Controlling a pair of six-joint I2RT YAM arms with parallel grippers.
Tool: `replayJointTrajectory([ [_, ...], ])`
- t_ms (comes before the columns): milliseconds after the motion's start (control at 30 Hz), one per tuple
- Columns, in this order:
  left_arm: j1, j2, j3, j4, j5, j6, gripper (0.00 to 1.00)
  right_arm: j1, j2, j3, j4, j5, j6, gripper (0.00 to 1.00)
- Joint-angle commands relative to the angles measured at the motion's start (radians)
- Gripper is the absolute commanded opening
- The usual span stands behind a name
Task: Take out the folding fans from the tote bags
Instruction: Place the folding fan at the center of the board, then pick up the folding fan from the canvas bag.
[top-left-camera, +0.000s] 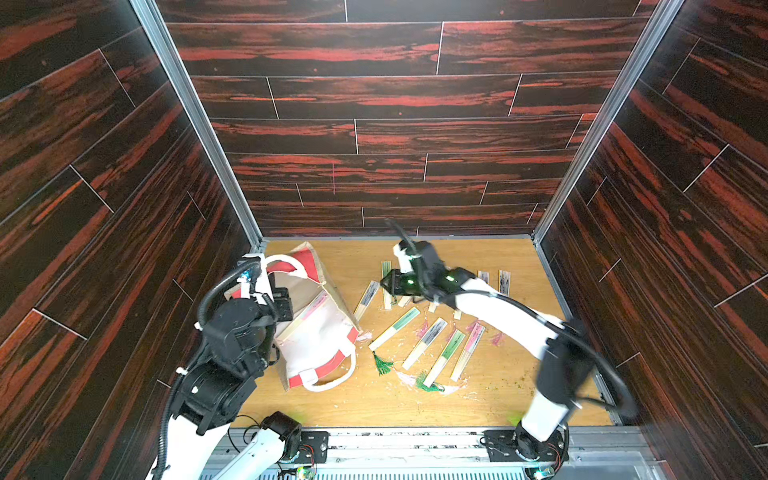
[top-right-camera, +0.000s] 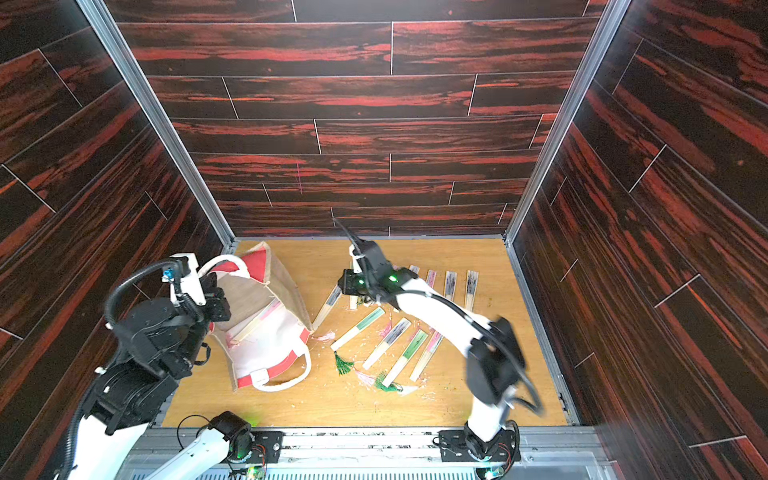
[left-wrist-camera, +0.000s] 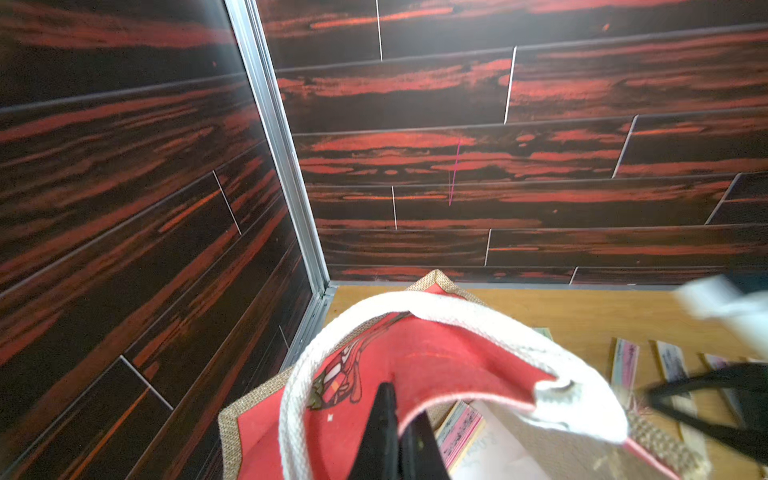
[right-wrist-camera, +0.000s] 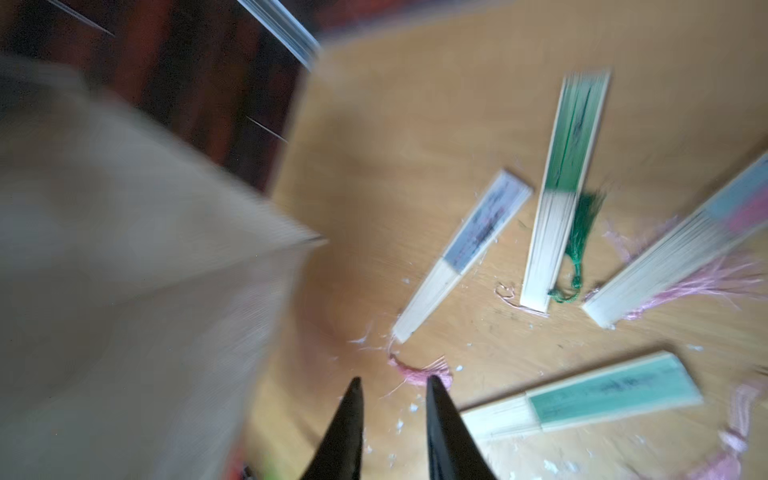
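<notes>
- While the tote bag (top-right-camera: 253, 291) is slumped on the left part of the wooden table (top-left-camera: 498, 374), its white lining is exposed in both top views.
- The left gripper (left-wrist-camera: 401, 411) is seen at the bag's upper edge. Its fingers are pressed together on the red rim, just beside a white rope handle (left-wrist-camera: 457, 311).
- One pink-topped fan (top-left-camera: 309, 309) is seen inside the bag, laid against the lining. It is also shown in the left wrist view, just beside the closed fingers.
- The other fans (top-left-camera: 426, 343) are spread on the table to the right of the bag and apart from it. Four are laid slanted side by side at the front. A back row is partly hidden by the right arm.
- A grey-topped fan (right-wrist-camera: 478, 232) is placed nearest the bag, close to its burlap wall.
- The right gripper (right-wrist-camera: 392, 384) is held over the left end of the back row of fans. Its fingers are parted and nothing is held between them.
- A pink tassel (right-wrist-camera: 424, 368) is seen on the table just past the fingertips.
- The right wrist view is blurred, so finer detail cannot be told.
</notes>
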Motion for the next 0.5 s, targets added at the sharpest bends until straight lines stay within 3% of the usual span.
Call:
replayJointTrajectory([
  [0, 0.000, 0.047, 0.037, 0.053, -0.036, -0.021, 0.00, 0.069, -0.134, -0.102, 0.101, 0.078, -0.016, 0.30],
  [233, 0.000, 0.146, 0.065, 0.104, -0.038, -0.047, 0.00, 0.308, -0.322, -0.254, 0.300, 0.158, -0.242, 0.36],
  [467, 0.000, 0.227, 0.141, 0.110, -0.035, -0.063, 0.00, 0.364, -0.189, -0.199, 0.338, 0.039, -0.235, 0.40],
])
